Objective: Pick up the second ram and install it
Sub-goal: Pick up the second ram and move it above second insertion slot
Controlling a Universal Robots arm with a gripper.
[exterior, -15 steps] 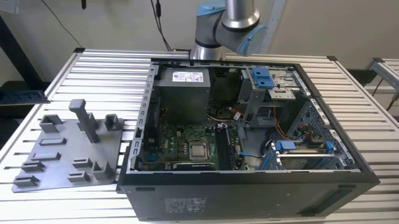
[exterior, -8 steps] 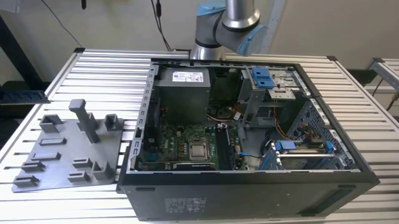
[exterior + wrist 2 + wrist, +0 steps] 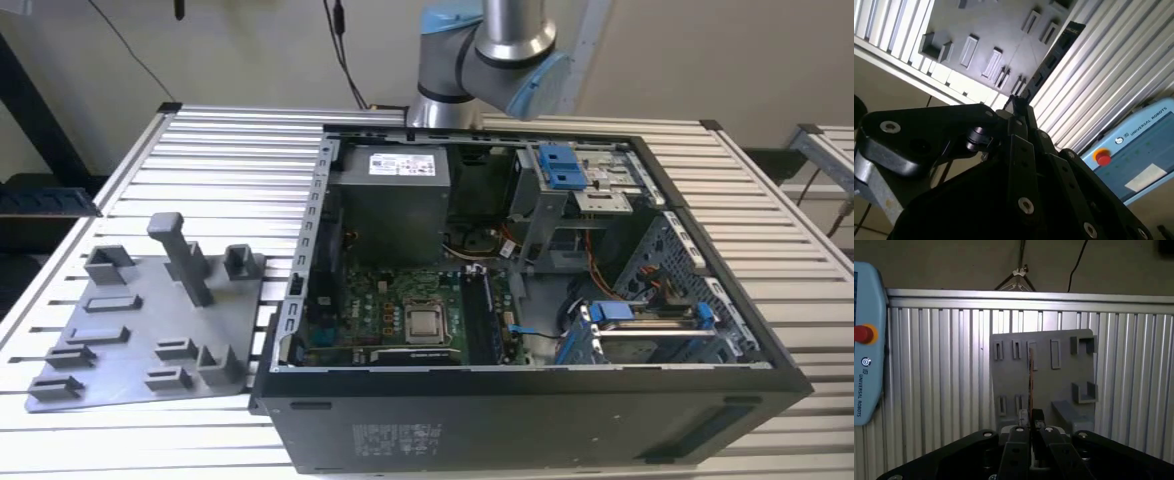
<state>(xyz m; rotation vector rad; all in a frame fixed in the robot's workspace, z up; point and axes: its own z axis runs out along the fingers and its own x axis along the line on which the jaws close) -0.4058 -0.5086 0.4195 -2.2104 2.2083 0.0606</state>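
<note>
In both wrist views my gripper (image 3: 1030, 416) (image 3: 1017, 107) is shut on the second ram, a thin dark stick seen edge-on (image 3: 1030, 376) (image 3: 1052, 54) that juts out past the black fingertips. I hold it high above the grey fixture plate (image 3: 1059, 385) (image 3: 999, 30) and the slatted table. In the exterior view the open computer case (image 3: 534, 425) lies on its side with the green motherboard (image 3: 380, 310) exposed. The fixture plate (image 3: 134, 330) sits at the exterior view's left of the case. The arm's elbow (image 3: 487, 45) rises behind the case.
A teach pendant with a red button (image 3: 866, 340) (image 3: 1134, 155) lies on the slatted table (image 3: 747, 200) beside the plate. Inside the case are a grey power supply (image 3: 394, 200), blue drive brackets (image 3: 561, 165) and loose cables. The plate carries upright posts (image 3: 180, 255).
</note>
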